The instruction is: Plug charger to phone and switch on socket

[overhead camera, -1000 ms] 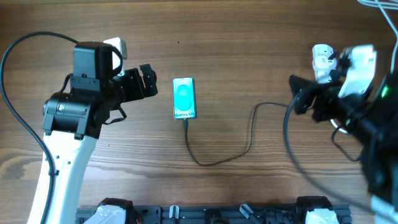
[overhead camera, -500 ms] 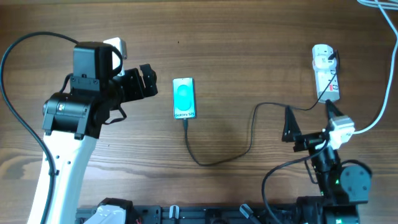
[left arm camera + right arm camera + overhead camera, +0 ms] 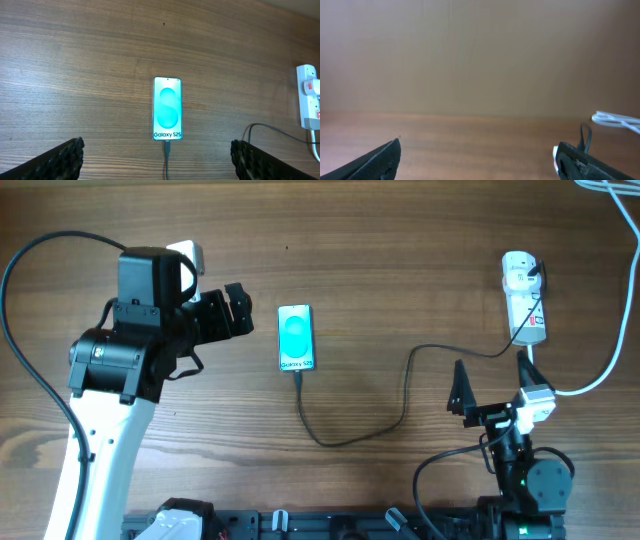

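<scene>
The phone (image 3: 296, 337) lies screen up at the table's middle, lit teal with "Galaxy S25"; it also shows in the left wrist view (image 3: 167, 108). The charger (image 3: 403, 395), a thin black cable, is plugged into the phone's near end and curves right to the socket (image 3: 524, 298), a white power strip at the far right, seen too at the left wrist view's edge (image 3: 310, 95). My left gripper (image 3: 236, 310) is open and empty, left of the phone. My right gripper (image 3: 492, 387) is open and empty, over the table's right side, below the socket.
A thick white cord (image 3: 600, 375) runs from the socket off the right edge and loops back up at the top right. The arms' bases and a black rail (image 3: 330, 525) line the front edge.
My right arm has pulled back from the socket to the front right of the table and folded down. The socket is now uncovered. The left arm, phone and cable have not moved.
</scene>
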Action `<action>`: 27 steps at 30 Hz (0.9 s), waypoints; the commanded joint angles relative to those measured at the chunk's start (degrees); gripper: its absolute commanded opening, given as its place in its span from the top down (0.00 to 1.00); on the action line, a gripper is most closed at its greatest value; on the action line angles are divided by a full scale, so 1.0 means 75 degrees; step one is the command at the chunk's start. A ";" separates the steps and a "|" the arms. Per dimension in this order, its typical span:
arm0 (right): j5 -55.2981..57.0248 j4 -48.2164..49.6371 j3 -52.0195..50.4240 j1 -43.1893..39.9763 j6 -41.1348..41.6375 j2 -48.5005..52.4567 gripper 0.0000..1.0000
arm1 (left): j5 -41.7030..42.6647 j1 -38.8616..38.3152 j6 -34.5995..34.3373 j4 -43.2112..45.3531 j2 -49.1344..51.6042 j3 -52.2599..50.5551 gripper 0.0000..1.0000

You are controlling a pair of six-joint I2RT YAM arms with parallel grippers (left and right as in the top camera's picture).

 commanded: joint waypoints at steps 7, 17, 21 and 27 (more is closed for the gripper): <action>0.0213 -0.0898 -0.0122 0.0044 0.0000 -0.0111 0.00 | -0.0073 0.0035 0.0012 0.0023 -0.0029 0.0038 0.00; 0.0210 -0.0898 -0.0122 0.0044 -0.0003 -0.0102 0.00 | -0.0073 0.0035 0.0012 0.0023 -0.0029 0.0035 0.00; 0.0213 -0.0898 -0.0122 0.0044 -0.0003 -0.0102 0.00 | -0.0073 0.0035 0.0012 0.0023 -0.0026 0.0038 0.00; 0.0213 -0.0898 -0.0122 0.0044 -0.0003 -0.0102 0.00 | -0.0073 0.0035 0.0012 0.0023 -0.0029 0.0038 0.00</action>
